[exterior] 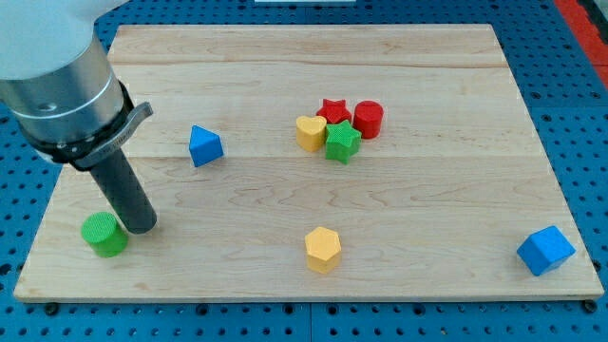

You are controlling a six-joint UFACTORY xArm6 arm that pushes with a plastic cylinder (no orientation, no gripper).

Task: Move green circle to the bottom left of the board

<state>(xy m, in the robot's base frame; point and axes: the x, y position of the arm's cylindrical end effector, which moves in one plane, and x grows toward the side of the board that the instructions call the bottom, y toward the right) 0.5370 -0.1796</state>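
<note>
Lying at the view's bottom left, the green circle (104, 234) was seen in the camera view as a short upright cylinder, with no long axis to be reckoned with, resting on the desk (427, 199) close to its left edge and near its lower edge. My tip (141, 227) was found just beside it on the view's right, touching it or very nearly so; whether contact was made could not be told. The circle therefore lay to the view's left of the tip and very slightly lower. The tool, being a plain dark rod, had no jaws to open and nothing was held by it; it was merely set down against the desk. The rod was upright, its upper part only seeming to lean toward the view's top left, where it was joined to a broad grey cylindrical body that filled that corner. The task was judged to be nearly or wholly done, since the circle already sat in the bottom left region. Well apart were seen a blue triangular block (205, 145), a yellow hexagon (323, 249) and a blue cube (545, 250), along with a cluster made up of a yellow heart (310, 132), a red star (332, 110), a red cylinder (368, 119) and a green star (342, 142).
</note>
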